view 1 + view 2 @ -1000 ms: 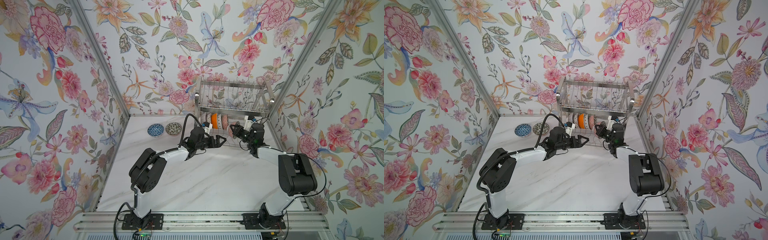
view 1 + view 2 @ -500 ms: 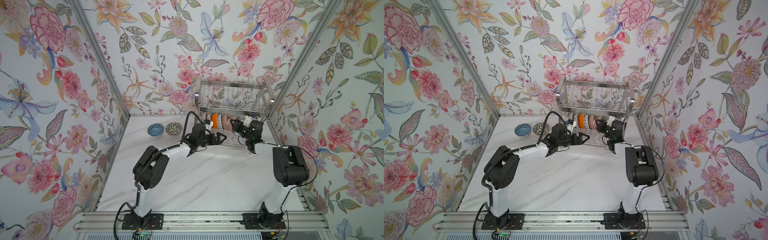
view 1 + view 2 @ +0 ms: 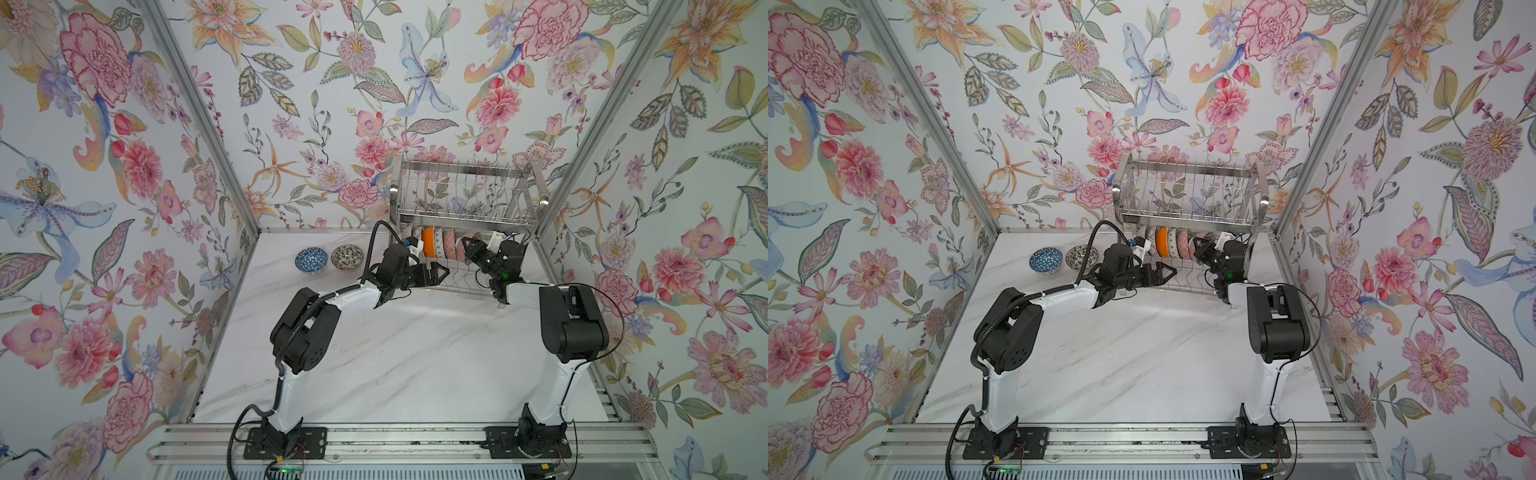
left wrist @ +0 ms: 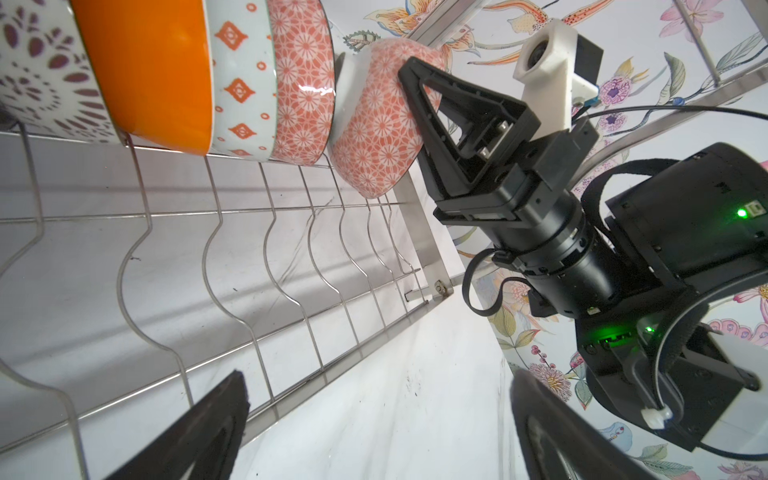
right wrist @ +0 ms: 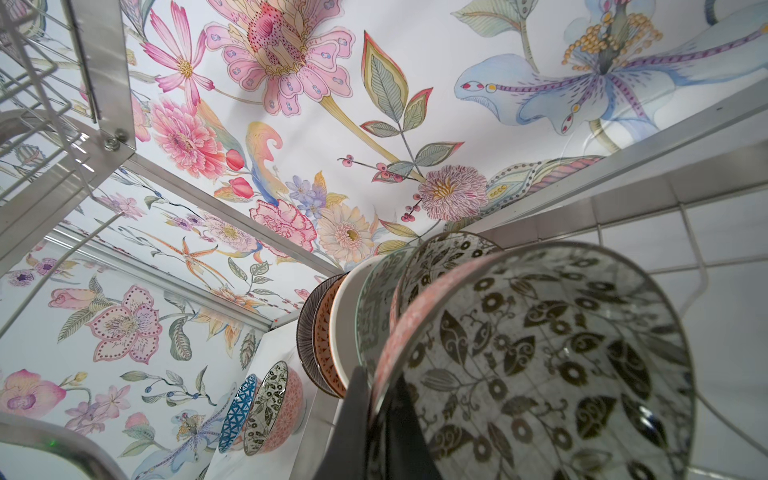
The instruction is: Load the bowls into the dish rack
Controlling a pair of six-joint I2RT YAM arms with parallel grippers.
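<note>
Bowl (image 4: pixel 374 124) with pink lattice outside leaned on edge, ending the row in the lower tier of the dish rack (image 3: pixel 461 195), upper middle of both top views, right jaws pinching its rim. Left jaws hung spread and empty before that tier. Free slots lay rightward; two more bowls (image 3: pixel 311 260) sat on the surface (image 3: pixel 415 353) left of the rack, nearer the left arm.

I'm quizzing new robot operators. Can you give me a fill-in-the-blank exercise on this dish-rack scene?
1. The right gripper is shut on a pink-patterned bowl at the dish rack's ____ tier.
2. The left gripper is ____ and empty.
3. The blue bowl and the black-and-white bowl stand on the ____.
Missing words: lower; open; table.
</note>
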